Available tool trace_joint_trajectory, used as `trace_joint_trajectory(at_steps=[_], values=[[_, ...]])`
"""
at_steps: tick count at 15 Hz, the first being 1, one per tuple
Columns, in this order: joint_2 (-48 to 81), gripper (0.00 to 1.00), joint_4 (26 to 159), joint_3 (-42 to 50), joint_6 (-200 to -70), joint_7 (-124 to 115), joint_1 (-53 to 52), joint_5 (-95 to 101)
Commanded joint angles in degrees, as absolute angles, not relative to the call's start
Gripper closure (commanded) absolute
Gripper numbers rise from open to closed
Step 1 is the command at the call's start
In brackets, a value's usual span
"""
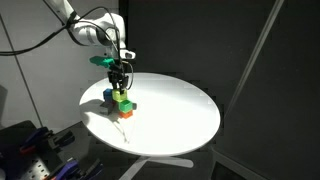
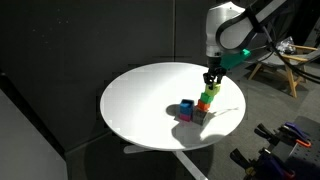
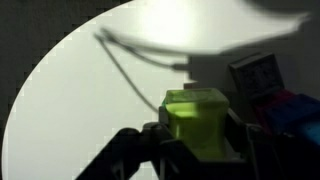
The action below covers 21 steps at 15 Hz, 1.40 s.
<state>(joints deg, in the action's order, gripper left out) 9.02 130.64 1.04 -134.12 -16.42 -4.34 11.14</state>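
My gripper [image 3: 196,135] is shut on a translucent yellow-green block [image 3: 195,112], which fills the gap between its dark fingers in the wrist view. In both exterior views the gripper [image 1: 119,82] [image 2: 212,82] points straight down over a small cluster of blocks on the round white table [image 1: 175,105] [image 2: 145,95]. A green block [image 1: 121,99] [image 2: 207,97] rests on top of an orange block [image 1: 125,112]. A blue block [image 1: 108,96] [image 2: 186,107] stands right beside it. Whether the yellow-green block still hangs slightly above the green one is too small to tell.
In the wrist view a dark grey block [image 3: 254,72] and a red and blue block [image 3: 290,110] lie just right of the gripper. Dark panels stand on some sides of the table. A chair [image 2: 275,60] stands behind the arm, and robot hardware [image 1: 30,145] sits below the table's edge.
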Motion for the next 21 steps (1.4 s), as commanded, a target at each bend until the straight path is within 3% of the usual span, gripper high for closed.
trace_joint_trajectory(at_steps=[1,21], values=[[10.85,0.69,127.74,0.83,-132.48,-13.41,-3.33,10.08],[15.57,0.69,123.51,1.31,-132.78,-11.43,-1.85,8.63]])
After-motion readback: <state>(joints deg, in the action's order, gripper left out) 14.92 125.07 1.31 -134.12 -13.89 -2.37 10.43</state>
